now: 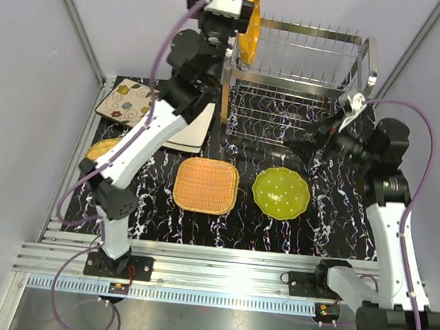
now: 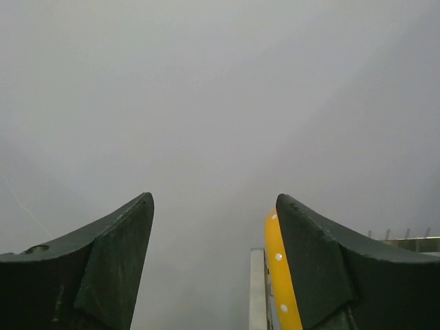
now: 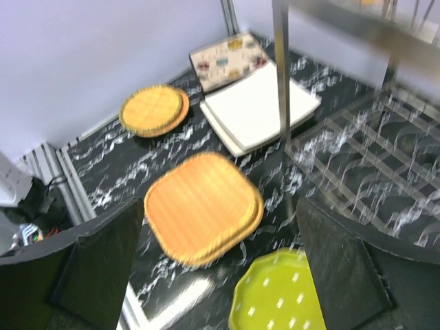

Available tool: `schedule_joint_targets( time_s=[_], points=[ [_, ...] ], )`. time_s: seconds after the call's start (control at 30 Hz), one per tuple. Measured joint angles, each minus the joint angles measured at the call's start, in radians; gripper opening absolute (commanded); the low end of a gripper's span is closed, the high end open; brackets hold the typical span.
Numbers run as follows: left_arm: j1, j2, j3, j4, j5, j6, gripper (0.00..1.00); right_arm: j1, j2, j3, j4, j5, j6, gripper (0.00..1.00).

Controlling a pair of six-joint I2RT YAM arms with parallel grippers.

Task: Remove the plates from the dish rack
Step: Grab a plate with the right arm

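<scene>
1. Unloaded onto black marbled worktop (image 1: 332, 215), well below left hand (image 2: 214, 197): square beige floral plate (image 1: 125, 101), square white plates (image 1: 196, 131), round wicker plate (image 1: 101, 148), rounded-square wicker plate (image 1: 206, 185), green dotted plate (image 1: 280, 193).
2. Outstanding: round orange dotted plate (image 2: 282, 282), upright in steel wire dish rack (image 1: 315, 65), beside left hand's spread fingers, not clamped.
3. Right hand (image 3: 220, 203) spread, empty, near rack's lower tier.
4. Hidden by left arm: orange plate's seating in the prongs. Stack counts unclear.

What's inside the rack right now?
At the left end of the rack, upper tier, one orange plate stands on edge beside the fingers of the open left claw. Other slots look bare. The left arm hides the lower tier's left corner.
</scene>
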State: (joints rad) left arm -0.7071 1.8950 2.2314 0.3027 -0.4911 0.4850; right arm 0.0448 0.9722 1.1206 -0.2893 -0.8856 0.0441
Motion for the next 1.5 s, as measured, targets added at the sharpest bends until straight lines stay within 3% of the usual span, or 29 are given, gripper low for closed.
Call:
schedule_joint_targets(
  time_s=[0.13,0.2,0.5,0.67,1.1,1.2,1.47,1.5],
  points=[
    [0.004,-0.171,-0.108,-0.09,0.001,-0.114,0.93,0.024,0.189,0.206,0.069,-0.021,0.063,1.0],
    [0.017,-0.28,-0.201,-0.137,0.014,-0.19,0.96,0.051,0.318,0.353,0.075,-0.017,0.108,0.99],
    [0.081,-0.737,-0.715,-0.274,0.081,-0.481,0.99,0.138,0.792,0.987,0.042,0.084,0.333,0.89],
    [0.087,-0.861,-0.855,-0.355,0.134,-0.585,0.99,0.197,1.032,1.333,-0.012,0.127,0.423,0.87],
    [0.093,-1.103,-1.088,-0.485,0.172,-0.75,0.99,0.285,1.165,1.431,-0.057,0.267,0.421,0.74],
    [0.093,-1.131,-1.119,-0.495,0.166,-0.779,0.99,0.301,1.174,1.434,-0.06,0.299,0.396,0.65],
    [0.093,-1.183,-1.183,-0.502,0.153,-0.832,0.99,0.308,1.199,1.445,-0.075,0.351,0.333,0.1],
    [0.093,-1.186,-1.187,-0.504,0.152,-0.836,0.99,0.307,1.2,1.446,-0.073,0.352,0.321,0.07]
  ],
)
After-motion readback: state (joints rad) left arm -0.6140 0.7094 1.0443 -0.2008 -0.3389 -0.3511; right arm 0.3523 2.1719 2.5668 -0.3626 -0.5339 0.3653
